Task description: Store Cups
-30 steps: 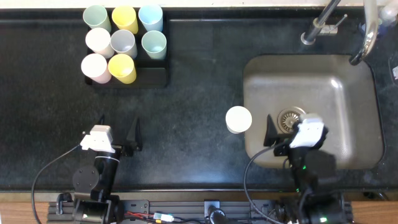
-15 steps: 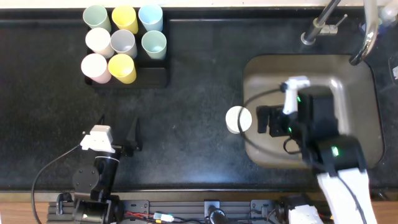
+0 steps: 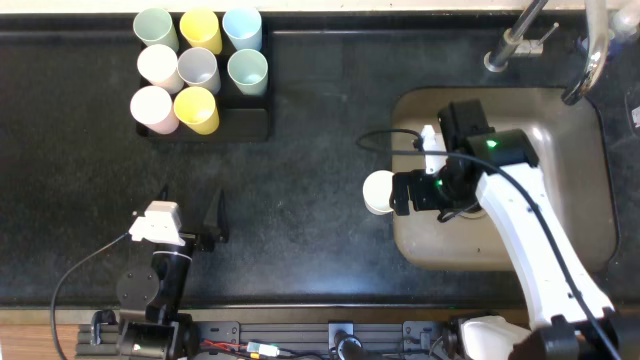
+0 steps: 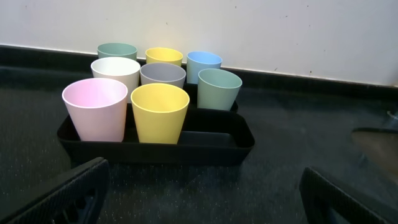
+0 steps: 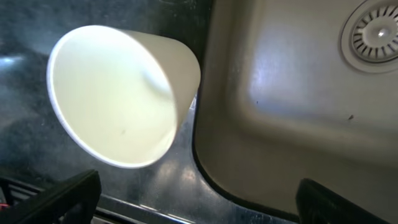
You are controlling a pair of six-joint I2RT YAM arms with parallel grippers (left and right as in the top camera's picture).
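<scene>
White cup (image 3: 381, 192) stands on worktop (image 3: 300, 230), just beside sink (image 3: 560, 130) left edge. Right gripper (image 3: 402, 193) close by, fingers spread wide. Bring one finger each side, squeeze softly, don't knock cup into sink.

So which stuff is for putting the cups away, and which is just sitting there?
For the job: loose white cup; black tray; eight cups standing in it; right gripper.
Just there: sink; tap; drain.
</scene>
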